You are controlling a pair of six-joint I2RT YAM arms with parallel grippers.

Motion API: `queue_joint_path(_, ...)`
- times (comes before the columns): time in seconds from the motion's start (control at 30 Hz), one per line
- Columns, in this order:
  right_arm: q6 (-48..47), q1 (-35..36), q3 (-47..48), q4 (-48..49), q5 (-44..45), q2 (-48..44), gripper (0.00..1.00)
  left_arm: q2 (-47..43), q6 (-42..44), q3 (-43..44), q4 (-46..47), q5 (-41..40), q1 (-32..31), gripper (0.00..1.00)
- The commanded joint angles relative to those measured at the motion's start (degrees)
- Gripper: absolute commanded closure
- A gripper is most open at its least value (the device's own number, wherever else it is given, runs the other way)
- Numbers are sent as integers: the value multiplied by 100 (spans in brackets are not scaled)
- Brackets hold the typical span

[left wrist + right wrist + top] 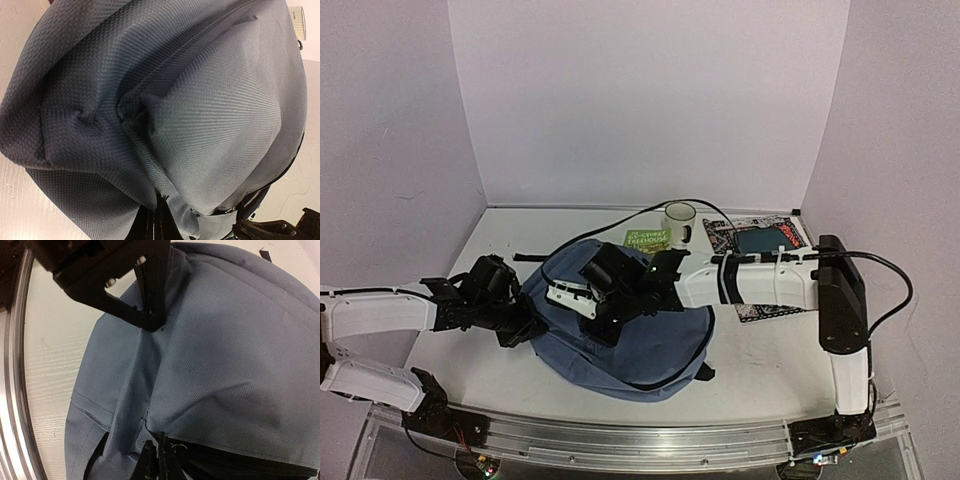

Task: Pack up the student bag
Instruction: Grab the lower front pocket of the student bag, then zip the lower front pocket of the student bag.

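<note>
The left hand (pixel 520 330) and right hand (pixel 598 318) each pinched the student bag (pixel 655 350) fabric, fully closed. Pulling apart risked a slipped pinch, or dragging it along the bench (pixel 760 370).

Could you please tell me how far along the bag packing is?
Done: nothing visibly packed. In hand: the left gripper and right gripper both pinch the student bag, jaws shut on its fabric. To do: the green booklet, clear cup and dark flat item lie outside it.
</note>
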Motion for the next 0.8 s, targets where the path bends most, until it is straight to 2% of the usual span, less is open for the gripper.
queue_joint_path(0.0, 327, -183, -113, -7, 119, -317, 100, -161, 52, -113, -28, 49, -44, 100)
queue_joint_path(0.33, 1007, -1177, -432, 302, 1377, -707, 100, -486, -152, -485, -576, -263, -44, 100)
queue_joint_path(0.77, 1394, -2504, -171, 478, 1598, -628, 100, -966, -527, -647, -1466, -664, -35, 100)
